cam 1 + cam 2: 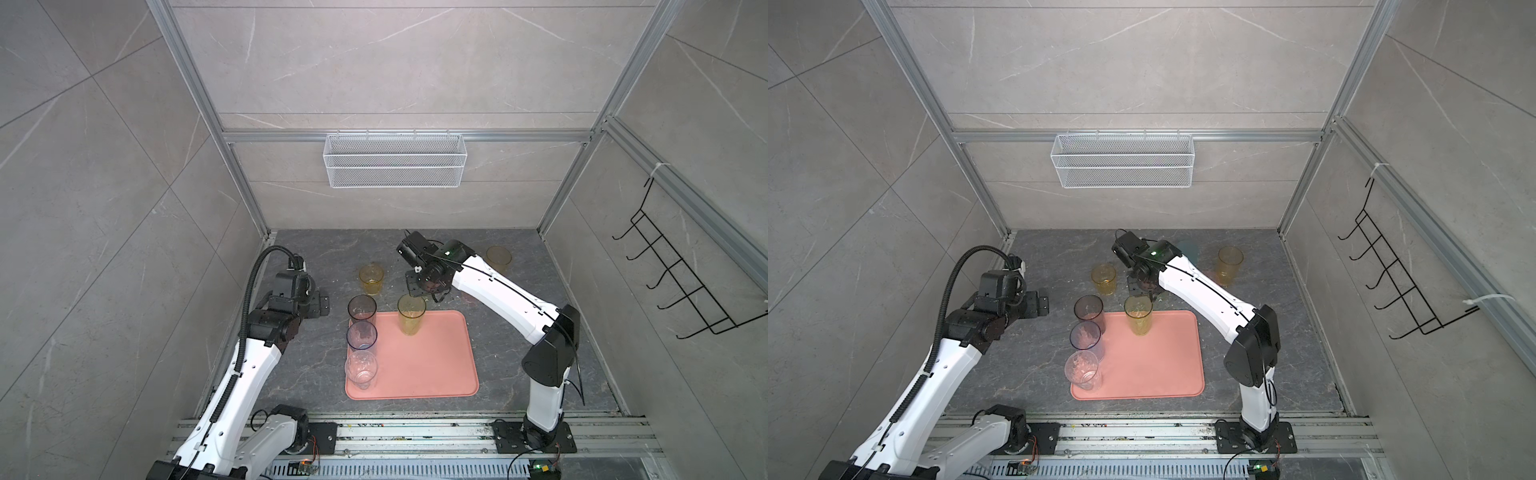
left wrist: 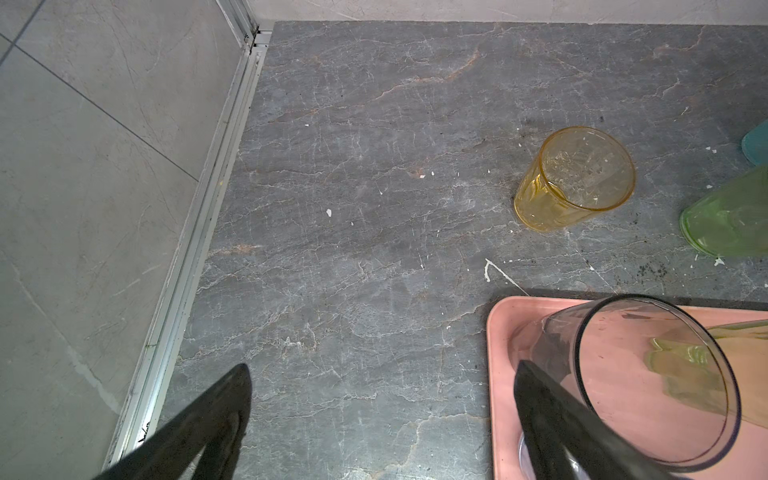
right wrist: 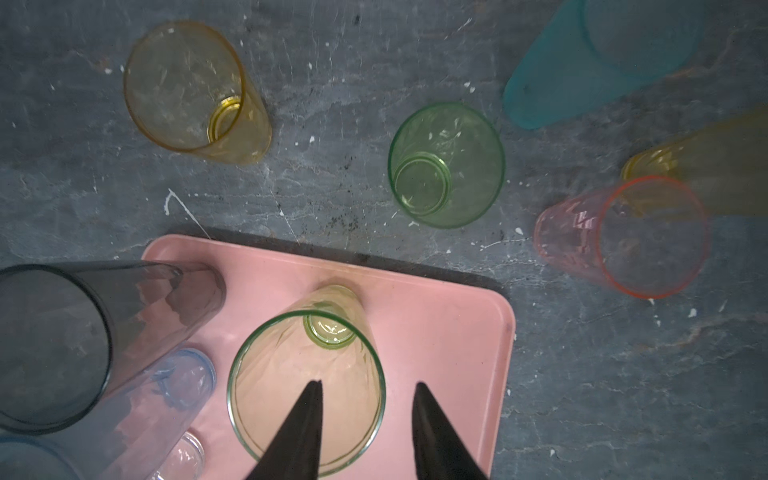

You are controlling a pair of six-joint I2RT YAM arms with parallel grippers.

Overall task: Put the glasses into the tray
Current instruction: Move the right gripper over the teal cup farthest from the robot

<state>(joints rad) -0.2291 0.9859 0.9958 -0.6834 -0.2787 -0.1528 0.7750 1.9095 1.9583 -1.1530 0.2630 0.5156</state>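
Standing upright on the salmon-pink tray (image 1: 436, 361), at the middle of its far edge, the tall yellow-green tumbler (image 1: 411, 320) has the right jaws directly above its mouth. Those jaws are partly open and grip nothing. In the right wrist view one of the fingers (image 3: 303, 424) shows over the tumbler's opening and the other lies outside the rim, with the glass wall between them and clear of both.

Three more glasses stand in a row along the tray's left edge, far to near: the smoky grey tumbler (image 1: 362, 309), the blue tumbler (image 1: 362, 336) and the clear tumbler (image 1: 361, 370).

The left jaws are spread wide and empty over the dark stone tabletop (image 1: 507, 374), just left of the tray's far left corner. In the left wrist view one finger crosses in front of the smoky grey tumbler, and whether it touches cannot be told.

Off the tray, upright on the tabletop beyond its far edge, are the short amber tumbler (image 1: 371, 279), the short green tumbler (image 3: 446, 166), the pink tumbler (image 3: 623, 237), the teal tumbler (image 3: 602, 62) and, farthest right, the tall orange tumbler (image 1: 498, 258).
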